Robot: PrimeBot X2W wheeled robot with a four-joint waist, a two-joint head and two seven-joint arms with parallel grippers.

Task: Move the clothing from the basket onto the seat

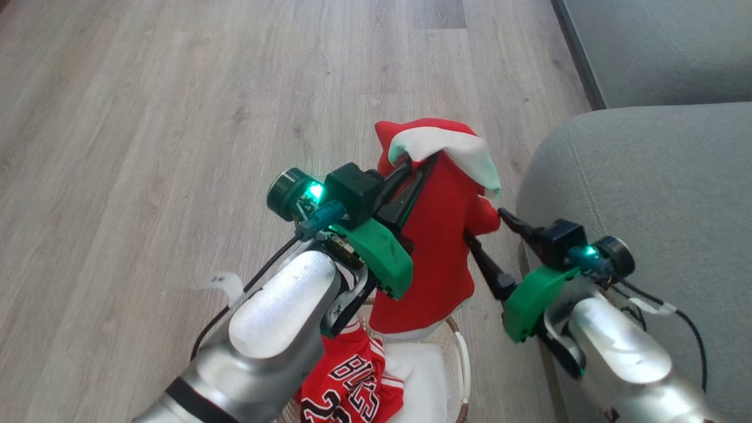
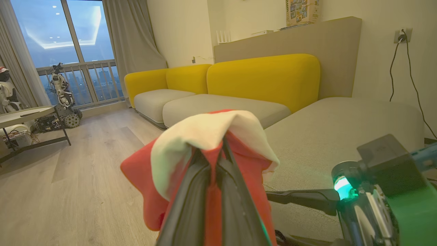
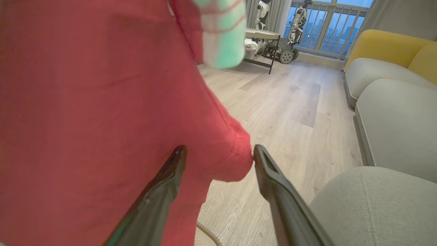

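Red shorts with a white trim hang in the air above the basket, pinched near their top edge by the left gripper. In the left wrist view, that gripper's two dark fingers are pressed close together with a strip of red cloth between them, and the white trim of the shorts folds over the fingertips like a hood. The lower hem of the shorts dangles just over the basket's far rim.

The right gripper is at the right side of the hanging shorts, its fingers spread apart. In the right wrist view, a rounded bulge of the red cloth sits between the two fingers of this gripper. One fingertip touches the bulge and the other lies against the cloth, but the jaws are not clamped on it.

The jersey, red with black and white lettering, lies crumpled in the basket, partly hidden under the left forearm. Beside it shows the white pad on the basket bottom.

The basket stands on the pale wood floor, just beside the grey-green seat, which rises at the right of the head view. The left wrist view shows the broad top of the seat beyond the shorts, with yellow backrests farther off and a low table near the window.
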